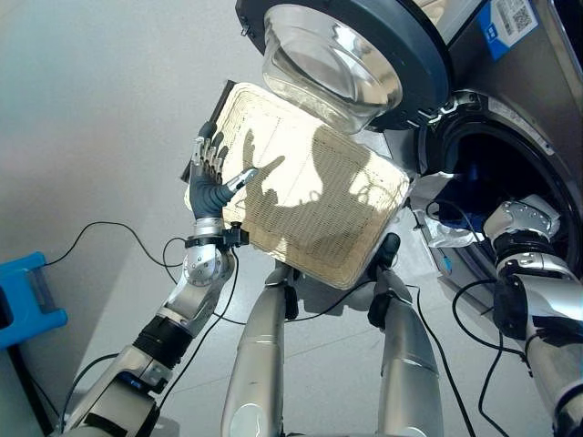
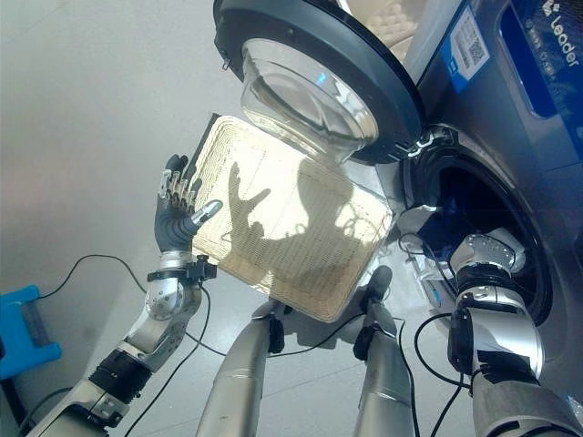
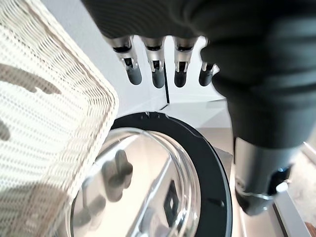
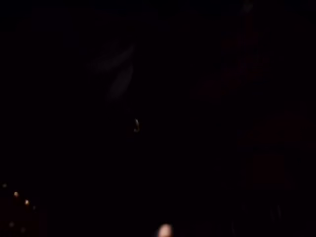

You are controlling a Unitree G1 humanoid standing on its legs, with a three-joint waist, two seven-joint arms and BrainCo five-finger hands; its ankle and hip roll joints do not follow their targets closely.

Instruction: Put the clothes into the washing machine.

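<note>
Plain pale grey floor point(image 1: 100, 118) all around – smooth, no pattern, lit bright enough to throw sharp shadows. Off to the outer side of the left hand point(image 1: 209, 177), down low, sits a blue plastic box point(image 1: 27, 305) on the floor.

Both head cameras look steeply down from above, set slightly apart, and share the cream woven rectangular basket point(image 1: 314, 196), the round dark-rimmed glass washer door point(image 1: 351, 55) beyond it and the dark drum opening point(image 2: 478, 214) at right. The left wrist camera, very close, faces that door past its own fingers point(image 3: 155, 69). The right wrist camera shows darkness.
</note>
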